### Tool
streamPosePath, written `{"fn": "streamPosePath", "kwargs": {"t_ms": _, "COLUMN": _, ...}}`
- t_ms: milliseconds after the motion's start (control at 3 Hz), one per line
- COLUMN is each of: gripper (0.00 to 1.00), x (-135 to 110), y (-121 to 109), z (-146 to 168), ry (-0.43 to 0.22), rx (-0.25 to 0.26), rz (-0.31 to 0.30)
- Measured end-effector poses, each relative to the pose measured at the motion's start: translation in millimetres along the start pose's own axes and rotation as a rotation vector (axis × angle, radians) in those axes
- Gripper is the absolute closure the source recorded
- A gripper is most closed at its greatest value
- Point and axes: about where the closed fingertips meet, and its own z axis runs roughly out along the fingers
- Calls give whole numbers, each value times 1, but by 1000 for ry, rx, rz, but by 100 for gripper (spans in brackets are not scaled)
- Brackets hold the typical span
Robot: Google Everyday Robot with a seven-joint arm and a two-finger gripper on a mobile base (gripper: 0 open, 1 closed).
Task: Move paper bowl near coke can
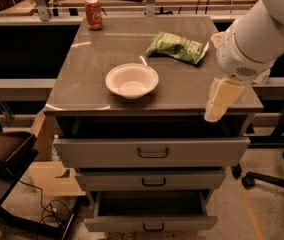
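The off-white paper bowl (pixel 132 80) sits upright near the front middle of the grey cabinet top (pixel 192 91). The red coke can (pixel 93 14) stands upright at the far left corner of the top, well apart from the bowl. My gripper (pixel 220 99) hangs at the end of the white arm (pixel 262 31) over the front right edge of the top. It is to the right of the bowl, not touching it, and holds nothing that I can see.
A green snack bag (pixel 177 47) lies on the top behind and to the right of the bowl. The cabinet's drawers (pixel 152 153) stand partly pulled out below. A dark chair (pixel 4 151) is at the left and a chair base (pixel 272 176) at the right.
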Motion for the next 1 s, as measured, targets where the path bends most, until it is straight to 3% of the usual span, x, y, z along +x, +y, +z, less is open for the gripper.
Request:
{"fn": "streamPosePath", "kwargs": {"t_ms": 333, "gripper": 0, "x": -4, "y": 0, "z": 5, "ry": -11, "rx": 10, "rz": -3}}
{"fn": "streamPosePath", "kwargs": {"t_ms": 1000, "gripper": 0, "x": -57, "y": -11, "z": 66, "ry": -171, "rx": 0, "rz": -79}}
